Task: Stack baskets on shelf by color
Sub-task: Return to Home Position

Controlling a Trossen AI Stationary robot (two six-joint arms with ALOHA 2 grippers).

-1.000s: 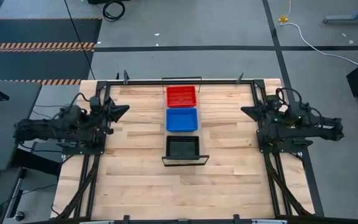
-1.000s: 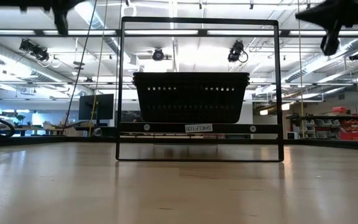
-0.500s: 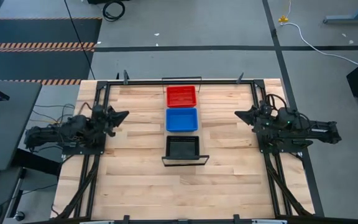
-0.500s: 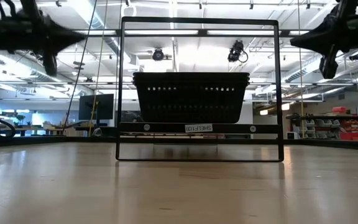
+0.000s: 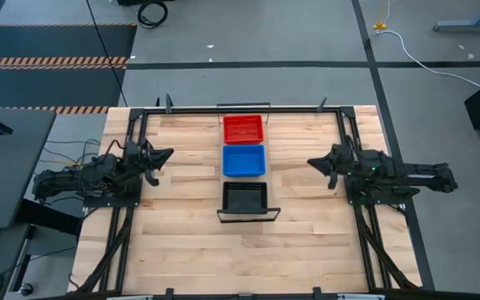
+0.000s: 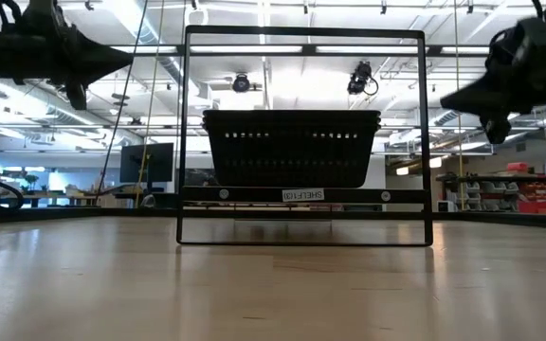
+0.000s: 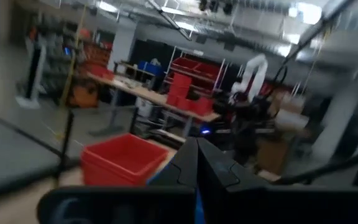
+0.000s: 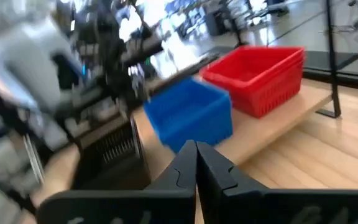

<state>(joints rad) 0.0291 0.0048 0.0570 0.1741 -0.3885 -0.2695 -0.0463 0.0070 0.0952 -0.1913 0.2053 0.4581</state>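
Baskets stand sorted by colour along the shelf [image 5: 248, 212], a narrow board running from far to near down the middle of the worktop [image 5: 190, 242]. The red baskets [image 5: 243, 128] are at the far end, the blue baskets [image 5: 244, 160] sit just nearer, close beside them, and the black baskets [image 5: 245, 197] are at the near end by the shelf's dark front edge. From table height the black baskets hide the other two colours, and the board sits raised off the worktop inside a thin black frame [image 6: 183, 142]. The left pincer [image 5: 168, 153] hangs above the worktop's left side, well apart from the shelf and pointing toward it, its fingers pressed together on nothing. The right pincer [image 5: 311, 162] hangs over the right side, also well apart and pointing at the shelf, its fingers likewise closed and empty.
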